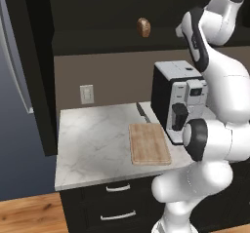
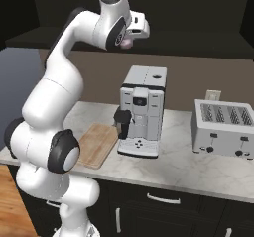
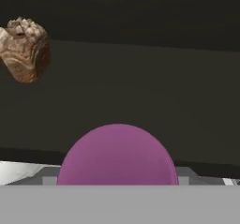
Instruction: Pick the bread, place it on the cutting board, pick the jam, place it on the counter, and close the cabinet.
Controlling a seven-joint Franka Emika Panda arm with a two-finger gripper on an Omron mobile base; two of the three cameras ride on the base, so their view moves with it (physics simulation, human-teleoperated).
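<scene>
Up close in the hand view, the purple jam [image 3: 117,155] sits right at the gripper [image 2: 130,41]; it looks clamped, though the fingers are hidden. Further in, the bread [image 1: 143,27] rests inside the dark cabinet [image 1: 107,12].

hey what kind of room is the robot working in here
Most likely a home kitchen: a marble counter carries a coffee machine, a toaster and a wooden cutting board, with dark drawers underneath.

Both base views face the counter [image 1: 93,139] from opposite rear sides (sharing it) — hand view sits close.
</scene>
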